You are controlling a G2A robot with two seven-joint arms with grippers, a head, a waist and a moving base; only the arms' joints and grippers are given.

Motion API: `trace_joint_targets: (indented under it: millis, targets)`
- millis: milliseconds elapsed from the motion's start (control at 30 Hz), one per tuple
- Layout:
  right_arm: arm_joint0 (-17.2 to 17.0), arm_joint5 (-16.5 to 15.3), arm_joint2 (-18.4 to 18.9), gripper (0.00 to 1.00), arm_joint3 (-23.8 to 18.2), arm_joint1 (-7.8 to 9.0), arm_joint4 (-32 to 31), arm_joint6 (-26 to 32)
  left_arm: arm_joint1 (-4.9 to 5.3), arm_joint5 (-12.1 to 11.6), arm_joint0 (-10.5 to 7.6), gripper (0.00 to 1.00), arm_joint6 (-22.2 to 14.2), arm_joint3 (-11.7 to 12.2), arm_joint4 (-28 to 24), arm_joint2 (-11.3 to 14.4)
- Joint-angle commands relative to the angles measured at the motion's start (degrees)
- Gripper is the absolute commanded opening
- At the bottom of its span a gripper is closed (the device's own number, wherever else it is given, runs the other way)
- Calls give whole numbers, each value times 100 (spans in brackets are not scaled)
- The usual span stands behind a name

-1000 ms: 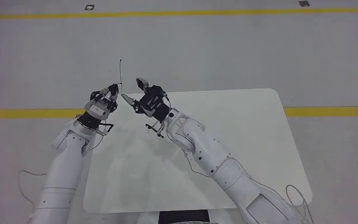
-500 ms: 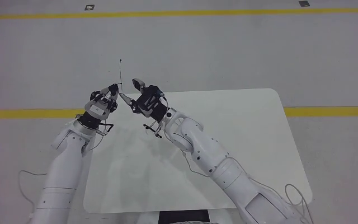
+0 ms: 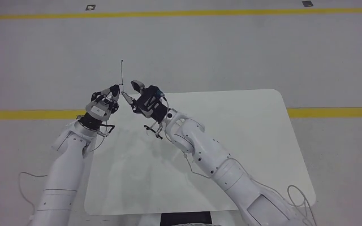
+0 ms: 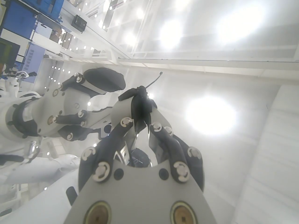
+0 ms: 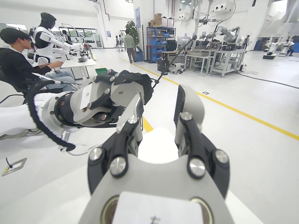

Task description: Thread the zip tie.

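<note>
- The left hand (image 3: 116, 89) is raised near the 10 o'clock corner of the white worktop (image 3: 243, 141) in the top view. Its fingers are pressed together and pinch one end of the zip tie (image 3: 122, 72).
- The zip tie is thin and black. It stands out of the left hand toward 12 o'clock, almost straight, with a small knob at its free end.
- The right hand (image 3: 129, 91) is just beside the left hand, at its 3 o'clock. Its fingers are spread and the tips point toward the left hand.
- In the right wrist view, the right hand (image 5: 161, 108) is part open, the left hand (image 5: 130, 82) is close in front of it, and the zip tie (image 5: 177, 57) rises slanted beyond the gap.
- In the left wrist view, the left hand (image 4: 142, 101) clamps the zip tie (image 4: 154, 81).
- I cannot tell if the right hand touches the zip tie.
</note>
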Motion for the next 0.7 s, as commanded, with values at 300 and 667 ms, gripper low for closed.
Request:
trace_joint_targets:
  millis: [300,667]
  targets:
    - [54,73,-15,22,97,-39,-20,26,0,0,0,0,0,0,0,0]
    - [71,89,-1,16,128,-59,-95,-80,0,0,0,0,0,0,0,0]
